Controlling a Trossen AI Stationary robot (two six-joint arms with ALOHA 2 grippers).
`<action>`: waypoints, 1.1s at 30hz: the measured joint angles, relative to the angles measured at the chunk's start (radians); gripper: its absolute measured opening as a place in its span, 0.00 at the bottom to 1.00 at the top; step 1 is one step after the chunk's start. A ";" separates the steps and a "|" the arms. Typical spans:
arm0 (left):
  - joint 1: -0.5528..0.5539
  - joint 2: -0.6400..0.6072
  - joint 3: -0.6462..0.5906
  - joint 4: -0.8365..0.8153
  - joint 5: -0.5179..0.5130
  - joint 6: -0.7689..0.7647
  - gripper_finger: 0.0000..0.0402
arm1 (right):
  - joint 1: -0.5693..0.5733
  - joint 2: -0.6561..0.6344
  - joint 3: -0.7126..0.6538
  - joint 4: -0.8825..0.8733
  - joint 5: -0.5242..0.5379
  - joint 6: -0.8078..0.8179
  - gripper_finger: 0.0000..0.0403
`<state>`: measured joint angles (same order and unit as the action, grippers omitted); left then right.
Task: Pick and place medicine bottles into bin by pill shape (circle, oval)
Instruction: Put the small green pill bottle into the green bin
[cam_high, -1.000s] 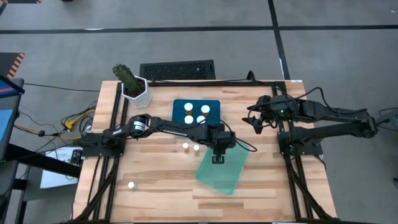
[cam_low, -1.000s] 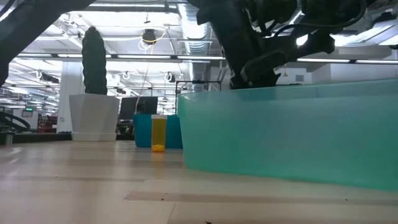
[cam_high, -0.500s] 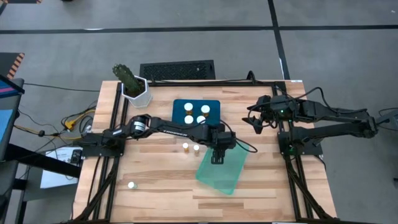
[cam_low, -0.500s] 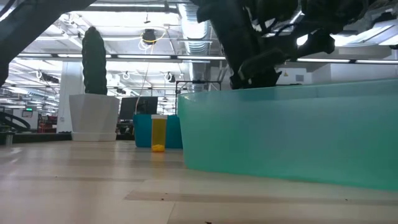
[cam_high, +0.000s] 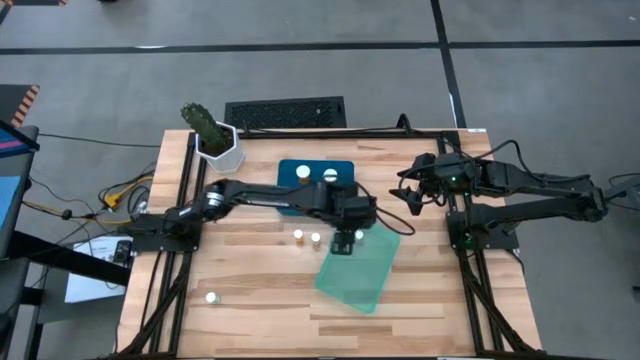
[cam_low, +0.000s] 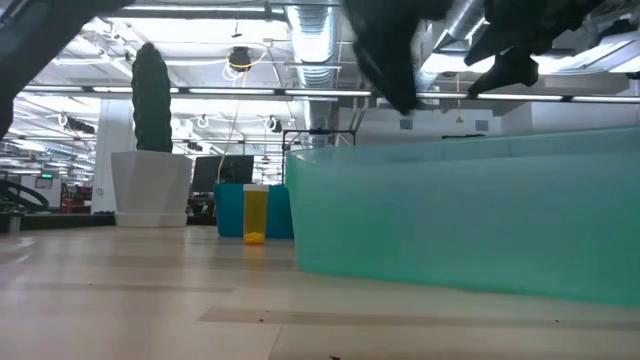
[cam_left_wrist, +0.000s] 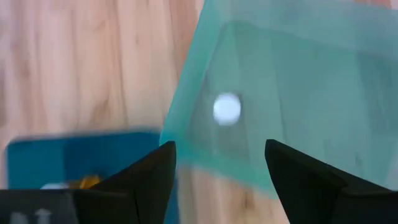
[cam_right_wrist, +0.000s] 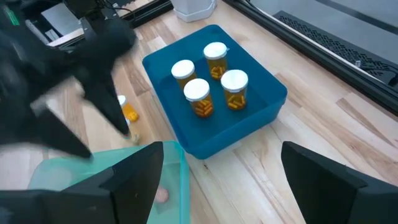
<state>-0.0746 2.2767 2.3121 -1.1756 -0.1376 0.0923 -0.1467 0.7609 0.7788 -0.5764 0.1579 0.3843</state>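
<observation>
Small round white caps everywhere — these are the medicine bottles, and the wider ones show amber-orange bodies with pills visible through the sides. Four of them (cam_right_wrist: 208, 86) stand upright in a cluster inside the blue bin (cam_right_wrist: 261, 115), caps up, close together near its middle. From above, the blue bin (cam_high: 288, 168) sits at the far centre of the table (cam_high: 250, 290), partly covered by the left arm.

Next to it lies the teal translucent bin (cam_high: 370, 275), angled on the table, its near corner just beside the blue one. One white-capped bottle (cam_left_wrist: 226, 109) is inside it, seen as a pale round cap through the teal floor in the left wrist view; its body cannot be made out.

Two more bottles (cam_high: 306, 238) stand side by side on the bare wood between the two bins, and one, amber-bodied (cam_low: 255, 213), shows upright in the low view in front of the blue bin. A lone bottle (cam_high: 211, 297) stands well apart near the table's front left.

The left tool (cam_high: 345, 243) hangs over the teal bin's far edge — fingers spread, released, gripping nothing. The right tool (cam_high: 408, 197) waits at the table's right edge, fingers parted and empty.
</observation>
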 joint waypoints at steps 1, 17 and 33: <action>0.001 -0.026 -0.009 -0.017 -0.002 -0.008 0.60 | 0.000 0.000 0.000 0.000 0.000 0.000 0.83; -0.216 -0.565 -0.372 -0.355 0.083 -0.399 0.60 | 0.000 0.000 0.000 -0.035 0.000 -0.003 0.83; -0.889 -0.923 -1.111 -0.002 0.032 -1.241 0.60 | 0.000 0.000 0.000 -0.045 0.000 -0.019 0.83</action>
<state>-0.9635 1.3539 1.2015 -1.1779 -0.1058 -1.1489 -0.1467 0.7609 0.7788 -0.6216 0.1577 0.3653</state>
